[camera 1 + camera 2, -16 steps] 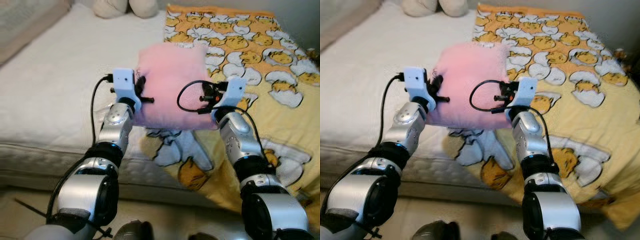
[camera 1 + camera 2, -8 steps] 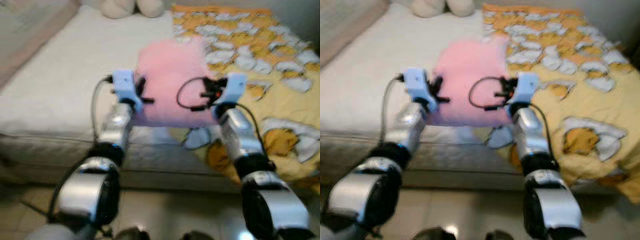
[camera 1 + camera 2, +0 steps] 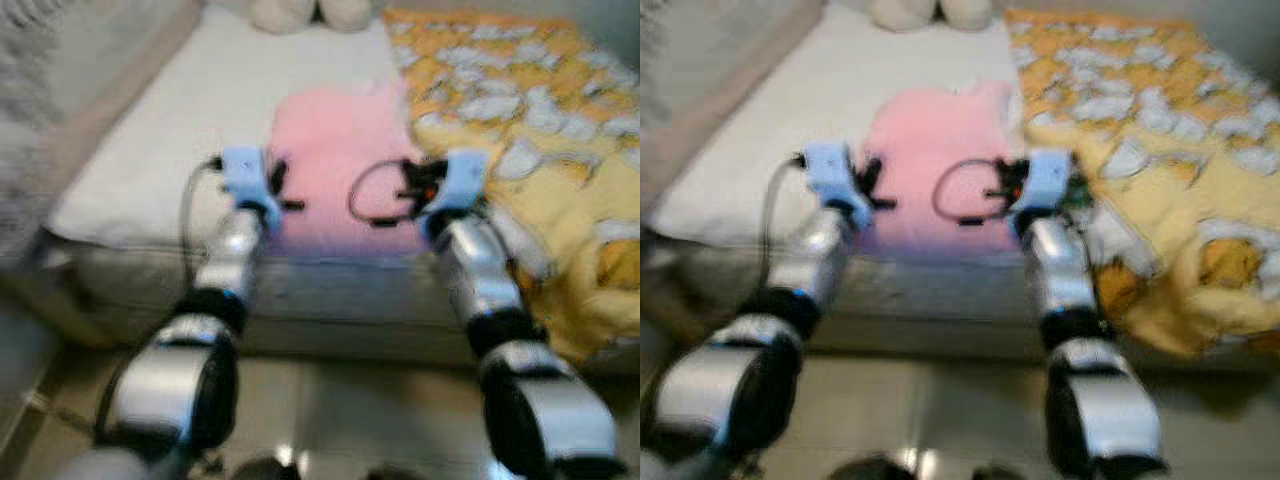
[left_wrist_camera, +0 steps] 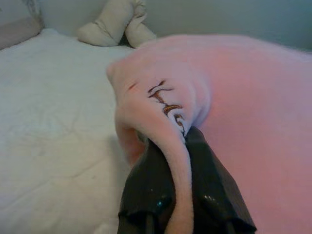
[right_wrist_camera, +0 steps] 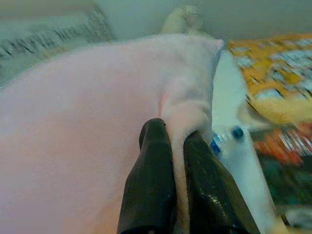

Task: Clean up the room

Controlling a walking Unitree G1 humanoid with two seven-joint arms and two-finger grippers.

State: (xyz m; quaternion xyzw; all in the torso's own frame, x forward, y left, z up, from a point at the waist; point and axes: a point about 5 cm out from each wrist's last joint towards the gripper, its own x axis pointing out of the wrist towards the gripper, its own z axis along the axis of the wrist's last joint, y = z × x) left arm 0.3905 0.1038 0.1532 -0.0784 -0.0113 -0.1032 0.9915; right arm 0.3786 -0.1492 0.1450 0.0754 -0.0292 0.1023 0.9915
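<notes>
The soft pink plush pillow [image 3: 340,160], light and yielding, is pinched at opposite edges by left gripper [image 4: 178,146] and right gripper [image 5: 176,141], above the white mattress [image 3: 150,150] edge.

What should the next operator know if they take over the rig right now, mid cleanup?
Left gripper: shut on one edge of the pink pillow.
Right gripper: shut on the opposite edge of the same pillow.
The pillow is held between both arms above the white mattress, near its front edge. A yellow egg-print blanket lies rumpled on the robot's right half of the bed, and a cream plush toy sits at the far end.
Done: pillow picked up.
Left: set the pillow down on the bed and release both grippers; the blanket likely needs straightening. The head views are blurred, so confirm the stance first.
</notes>
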